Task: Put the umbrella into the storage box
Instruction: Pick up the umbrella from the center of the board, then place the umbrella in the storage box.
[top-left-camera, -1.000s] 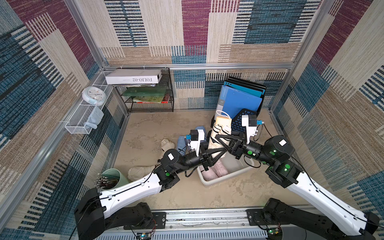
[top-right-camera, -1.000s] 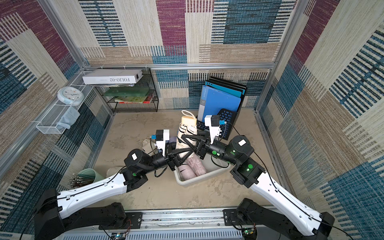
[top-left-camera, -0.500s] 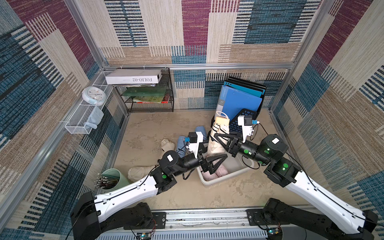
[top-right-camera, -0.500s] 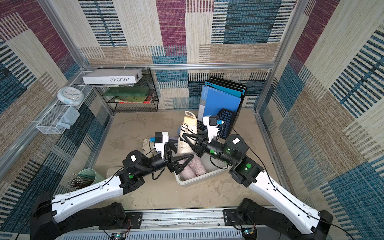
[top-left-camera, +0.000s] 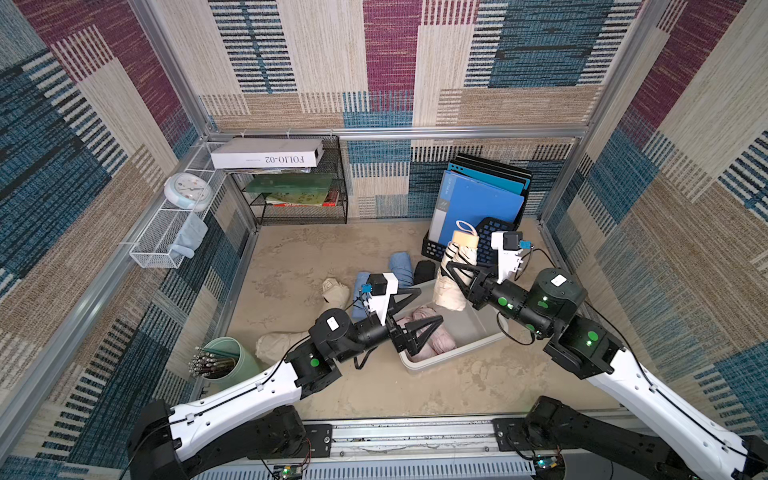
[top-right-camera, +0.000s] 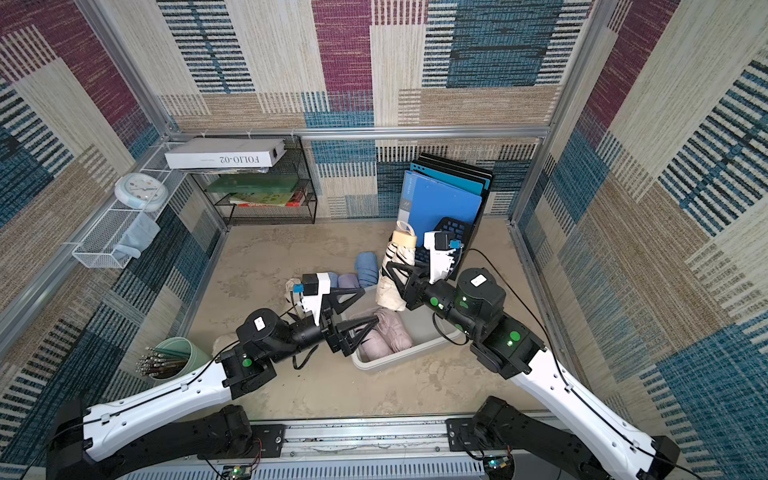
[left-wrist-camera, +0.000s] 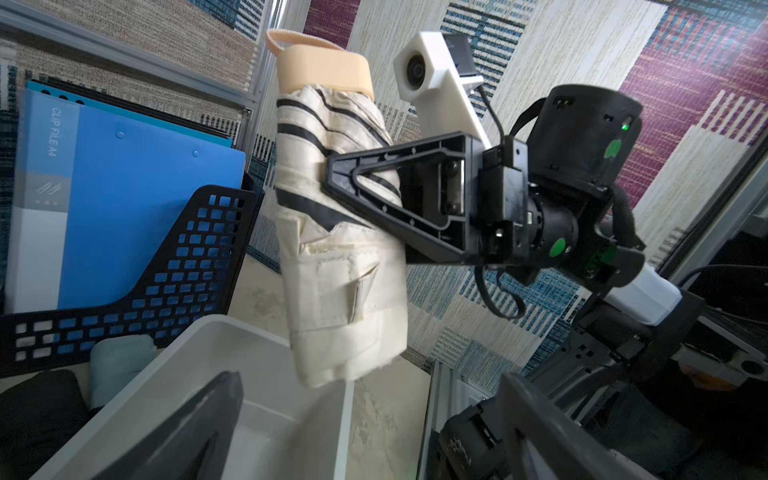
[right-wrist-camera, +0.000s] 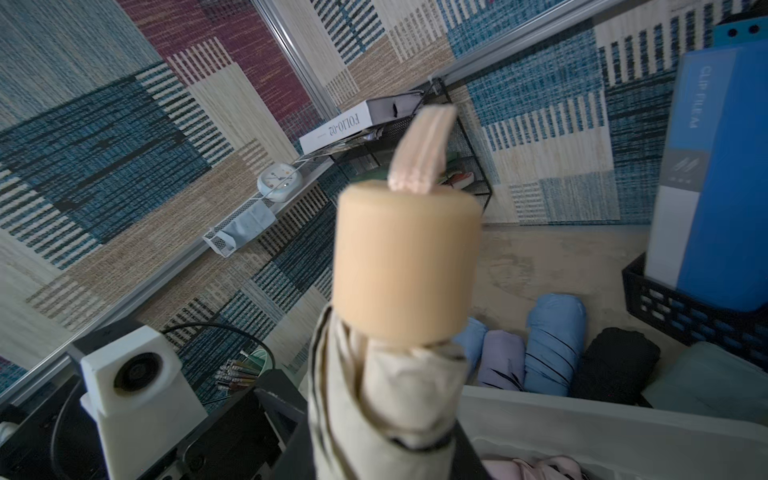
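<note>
Currently: cream umbrella (top-left-camera: 445, 293) upright over the storage box (top-left-camera: 457, 353), not yet inside.
The right gripper (top-left-camera: 451, 272) is clamped tight around the middle of the cream umbrella, whose tan handle cap points up. The umbrella's lower end hangs over the far end of the off-white storage box, just in front of the black lattice file holder (top-left-camera: 492, 227). The left gripper (top-left-camera: 430, 305) has its jaws spread wide and holds nothing. It is poised above a pink folded umbrella (top-left-camera: 436, 338) lying in the box.
</note>
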